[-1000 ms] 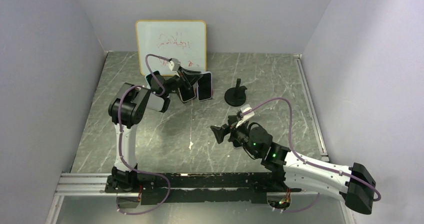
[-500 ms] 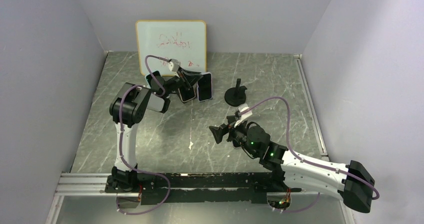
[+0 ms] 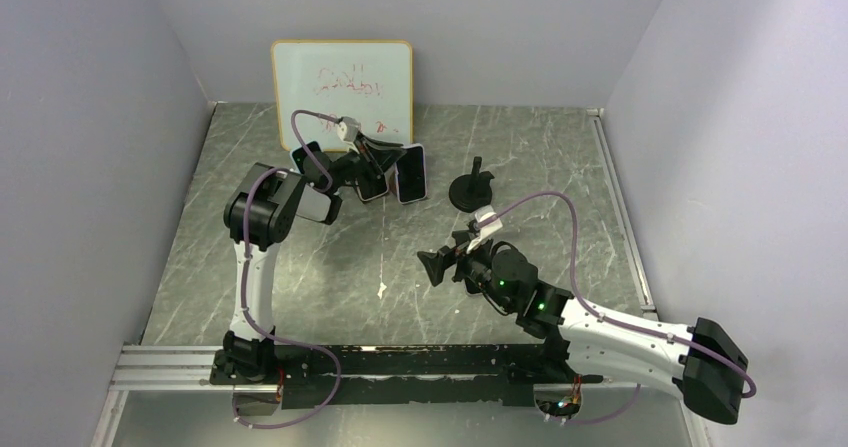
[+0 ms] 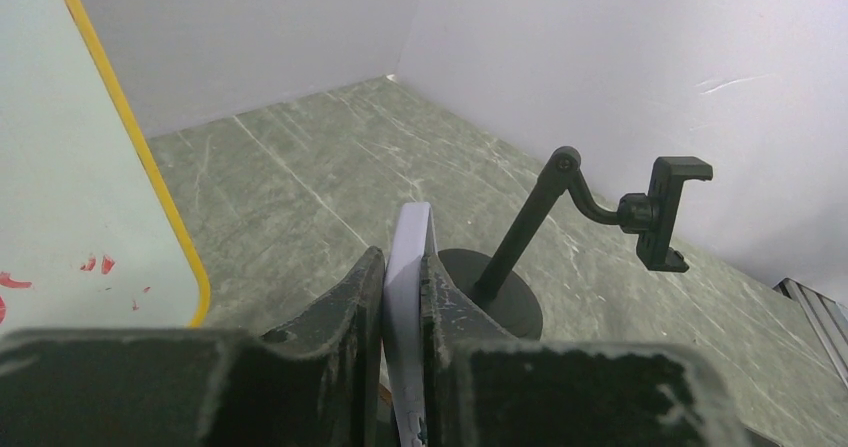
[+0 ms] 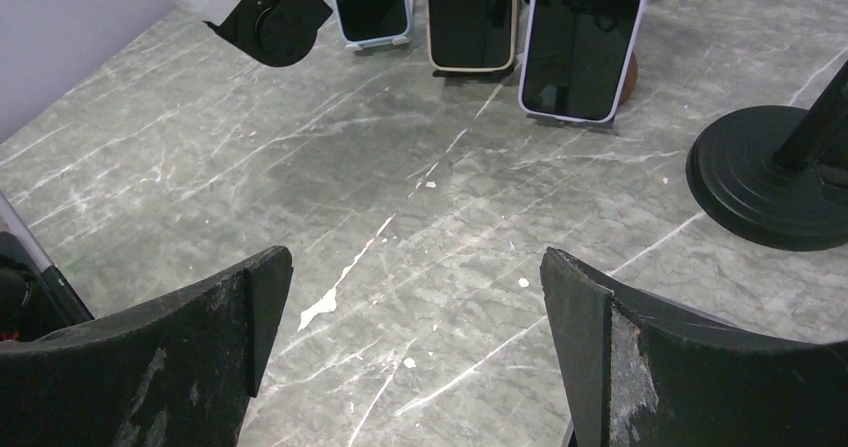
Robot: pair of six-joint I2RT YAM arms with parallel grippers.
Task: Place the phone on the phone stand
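The phone [image 3: 410,174], with a dark screen and a lilac case, stands upright at the back of the table and also shows in the right wrist view [image 5: 580,42]. My left gripper [image 3: 386,164] is shut on its thin edge [image 4: 410,237], one finger on each face. The black phone stand [image 3: 471,191], a round base with a thin arm, is just right of the phone. Its clamp head [image 4: 665,212] is empty. My right gripper [image 3: 437,266] hovers open over the middle of the table, its fingers [image 5: 250,297] wide apart with nothing between them.
Two other phones [image 5: 470,17] [image 5: 370,7] stand left of the held one, in front of a yellow-rimmed whiteboard [image 3: 342,87]. Grey walls close in the back and both sides. The stand's base [image 5: 770,182] lies ahead and right of my right gripper.
The left gripper and the phone have barely moved. The right gripper has edged a little to the left and stayed open.
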